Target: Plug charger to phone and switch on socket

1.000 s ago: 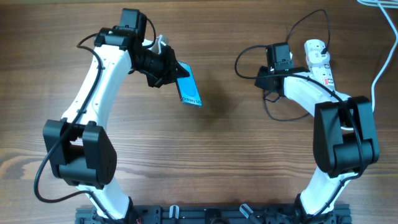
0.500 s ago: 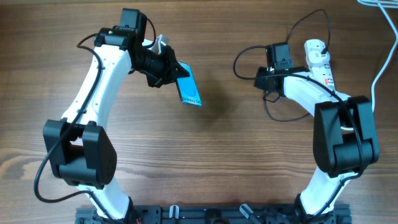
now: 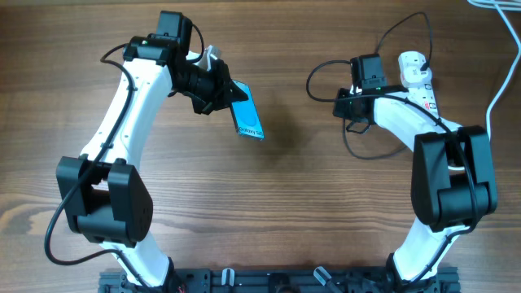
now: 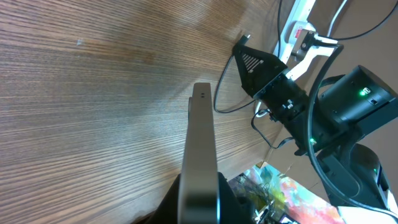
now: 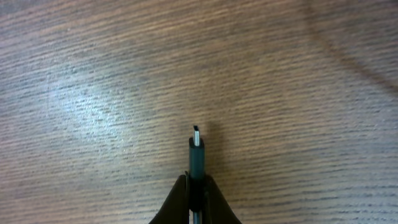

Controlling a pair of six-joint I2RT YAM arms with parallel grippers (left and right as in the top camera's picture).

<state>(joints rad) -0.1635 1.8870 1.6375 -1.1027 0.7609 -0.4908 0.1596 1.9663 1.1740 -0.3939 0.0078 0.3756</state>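
Wooden table scene barely changed: left hand grips phone, right hand pinches charger

- Socket: white oblong power strip, flat on the table. It has red markings near one end and is partly covered by the right arm. Its thick white cord lies just to its right.
- Charger: thin black cable that loops left of the socket and arcs over its far end. The small dark plug has a metal tip. It is clamped in the right gripper, just left of the socket, and points away from it.
- Phone: cyan-blue screen up, tilted, white text strip at the free end. It is clamped in the left gripper, well left of the socket.
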